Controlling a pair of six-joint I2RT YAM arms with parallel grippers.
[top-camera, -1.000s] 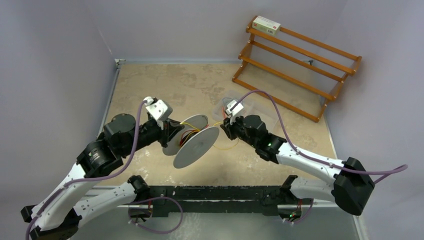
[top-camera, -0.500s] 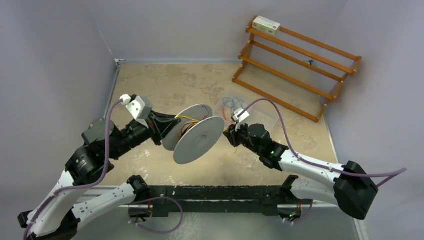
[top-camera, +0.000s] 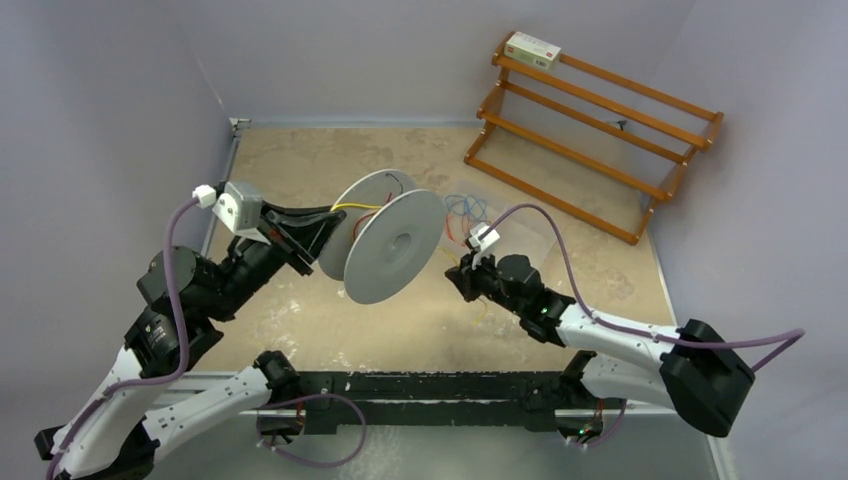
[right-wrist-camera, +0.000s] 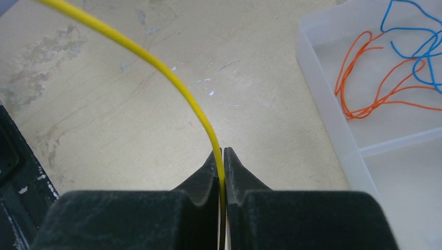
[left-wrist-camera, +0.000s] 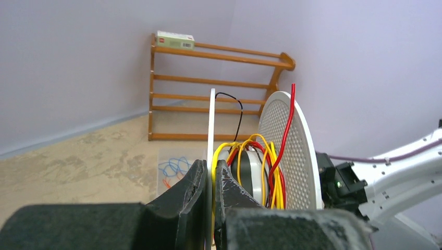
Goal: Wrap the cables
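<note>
A spool [top-camera: 392,245] with two pale round flanges hangs above the table's middle, tilted nearly upright. My left gripper [top-camera: 325,228] is shut on its thin left flange [left-wrist-camera: 211,120], one finger on each side. Yellow cable [left-wrist-camera: 245,146] is looped round the hub with red and black wires, beside the perforated flange [left-wrist-camera: 284,140]. My right gripper [top-camera: 458,275] is low, right of the spool, shut on a yellow cable strand [right-wrist-camera: 156,62] that arcs up and left out of its fingertips [right-wrist-camera: 222,156]. Where the strand meets the spool is hidden.
A clear plastic tray [right-wrist-camera: 333,125] holding thin blue and orange wires lies just right of my right gripper, and behind it in the top view [top-camera: 520,222]. A wooden rack [top-camera: 590,130] with a small box [top-camera: 532,48] stands far right. Walls close in on the left and back.
My left arm has swung back and left, raising the spool and turning it more upright. My right gripper has moved a little nearer and lower, now shut on the yellow strand.
</note>
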